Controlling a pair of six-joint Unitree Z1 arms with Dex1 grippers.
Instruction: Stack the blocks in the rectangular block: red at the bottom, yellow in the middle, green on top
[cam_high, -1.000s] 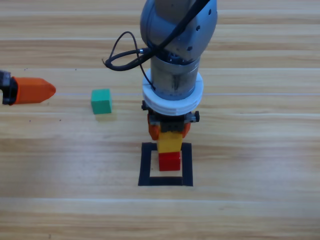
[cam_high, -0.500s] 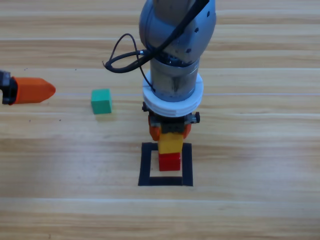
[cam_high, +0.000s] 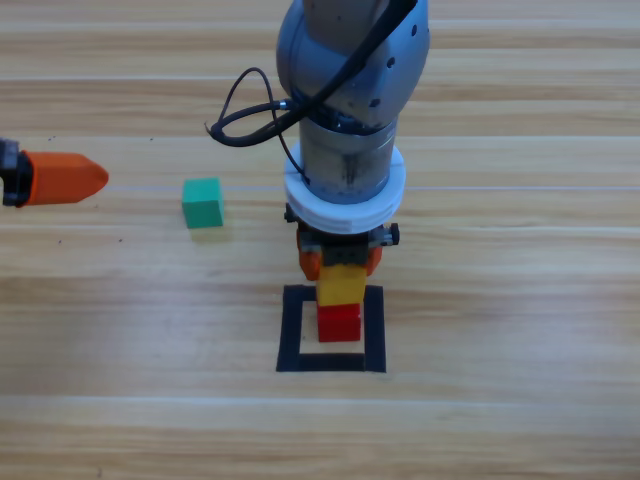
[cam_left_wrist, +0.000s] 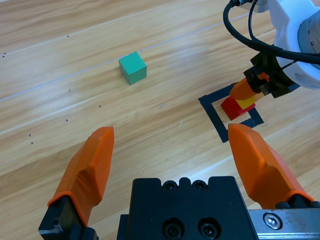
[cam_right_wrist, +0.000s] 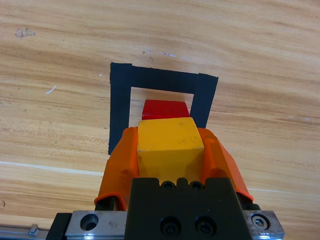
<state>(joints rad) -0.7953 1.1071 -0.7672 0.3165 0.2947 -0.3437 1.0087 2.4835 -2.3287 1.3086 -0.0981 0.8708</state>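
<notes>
The red cube (cam_high: 339, 323) sits inside the black tape frame (cam_high: 291, 330). Right above it is the yellow cube (cam_high: 341, 283), with my right gripper (cam_high: 340, 262) shut on it; whether yellow rests on red I cannot tell. In the right wrist view the yellow cube (cam_right_wrist: 169, 143) fills the space between the orange jaws of the gripper (cam_right_wrist: 170, 150), with the red cube (cam_right_wrist: 165, 109) and the frame (cam_right_wrist: 120, 110) just beyond. The green cube (cam_high: 202, 202) lies alone on the table to the left, also seen as the green cube (cam_left_wrist: 133, 68) from the left wrist. My left gripper (cam_left_wrist: 175, 160) waits open at the left edge (cam_high: 60, 179).
The right arm's grey body (cam_high: 350, 90) and its black cable (cam_high: 245, 110) hang over the table's middle. Bare wood lies around the frame and between the green cube and the left gripper.
The right arm with the yellow cube has barely shifted over the red cube. The left gripper has edged slightly left.
</notes>
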